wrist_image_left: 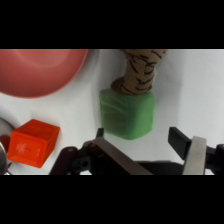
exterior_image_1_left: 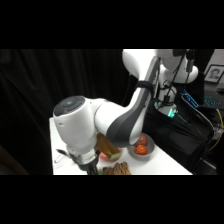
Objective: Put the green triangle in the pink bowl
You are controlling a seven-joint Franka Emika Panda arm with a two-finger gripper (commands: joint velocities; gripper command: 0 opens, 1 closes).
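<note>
In the wrist view the green triangle (wrist_image_left: 126,116) lies on the white table, just past my fingertips and roughly in line with the gap between them. My gripper (wrist_image_left: 145,146) is open and holds nothing; its left finger (wrist_image_left: 111,152) and right finger (wrist_image_left: 192,150) stand wide apart. The pink bowl (wrist_image_left: 40,70) fills the upper left of that view, a short way from the green triangle. In the side view the arm's big white wrist (exterior_image_1_left: 77,127) hangs low over the table and partly hides the green triangle and the bowl.
A red-orange block (wrist_image_left: 34,143) lies left of the fingers, below the bowl. A tan striped toy (wrist_image_left: 140,72) touches the green triangle's far side and shows in the side view as the striped toy (exterior_image_1_left: 117,170). A grey bowl (exterior_image_1_left: 141,148) with red-orange items sits at the right.
</note>
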